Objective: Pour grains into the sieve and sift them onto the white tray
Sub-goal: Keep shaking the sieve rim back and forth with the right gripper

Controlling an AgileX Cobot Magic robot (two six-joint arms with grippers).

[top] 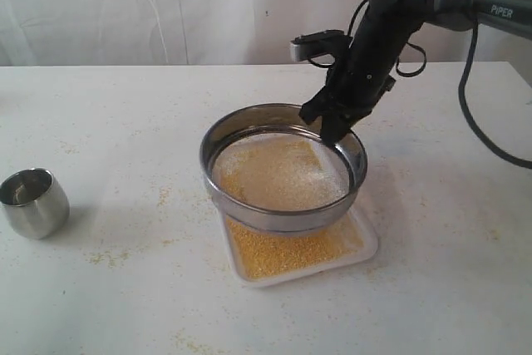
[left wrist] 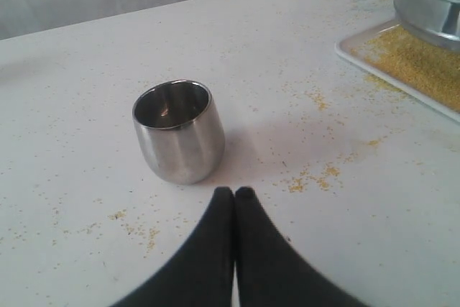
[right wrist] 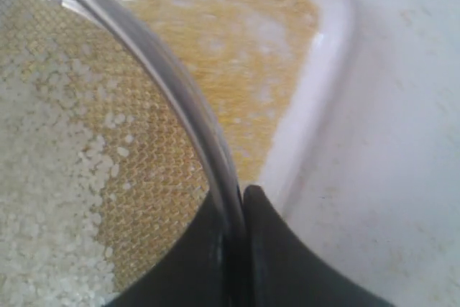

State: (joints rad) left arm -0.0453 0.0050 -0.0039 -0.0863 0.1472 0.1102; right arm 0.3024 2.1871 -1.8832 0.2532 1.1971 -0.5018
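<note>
The round steel sieve [top: 283, 164] hangs tilted above the white tray [top: 366, 243], held at its far right rim by my right gripper [top: 337, 126], which is shut on that rim [right wrist: 180, 84]. Pale whitish grains [right wrist: 50, 149] lie on the mesh inside. Yellow-tan grains [top: 283, 251] cover the tray under it [right wrist: 237, 70]. My left gripper [left wrist: 234, 193] is shut with nothing in it, just in front of a small steel cup [left wrist: 178, 131]; it is outside the exterior view.
The steel cup [top: 33, 203] stands upright at the table's left. Spilled grains are scattered on the white tabletop [left wrist: 316, 177] between the cup and the tray [left wrist: 359, 44]. A white curtain hangs behind the table.
</note>
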